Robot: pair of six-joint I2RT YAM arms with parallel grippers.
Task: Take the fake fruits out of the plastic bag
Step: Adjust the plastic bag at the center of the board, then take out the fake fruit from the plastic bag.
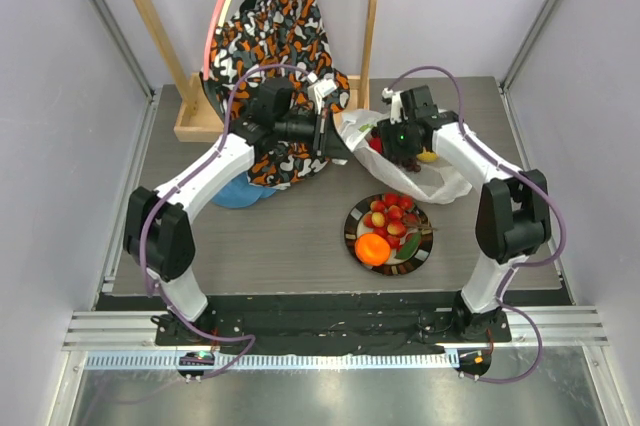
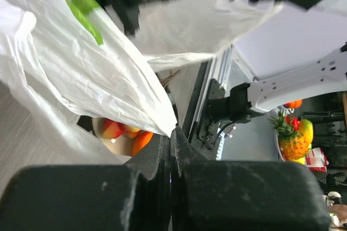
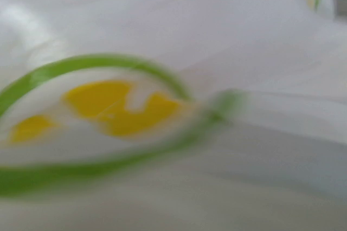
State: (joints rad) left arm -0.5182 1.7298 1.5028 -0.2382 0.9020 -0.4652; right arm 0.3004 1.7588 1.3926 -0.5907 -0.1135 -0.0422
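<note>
The white plastic bag (image 1: 447, 186) lies at the back right of the table, its mouth held open. My left gripper (image 1: 333, 138) is shut on the bag's left edge; in the left wrist view the film (image 2: 81, 74) runs into the closed jaws of that gripper (image 2: 172, 132). My right gripper (image 1: 389, 145) reaches into the bag, its fingers hidden. Its wrist view shows only blurred film and the green-yellow print (image 3: 103, 106). A red fruit (image 1: 375, 144), dark grapes (image 1: 409, 162) and a yellow lemon (image 1: 429, 156) show in the bag. An orange (image 1: 372, 248) and small red and yellow fruits (image 1: 392, 212) lie on the plate (image 1: 428, 238).
The patterned cloth (image 1: 280, 26) hangs on a wooden stand (image 1: 190, 121) at the back left, behind my left arm. A blue cloth (image 1: 235, 194) lies under that arm. The plate with fruit also shows in the left wrist view (image 2: 100, 130).
</note>
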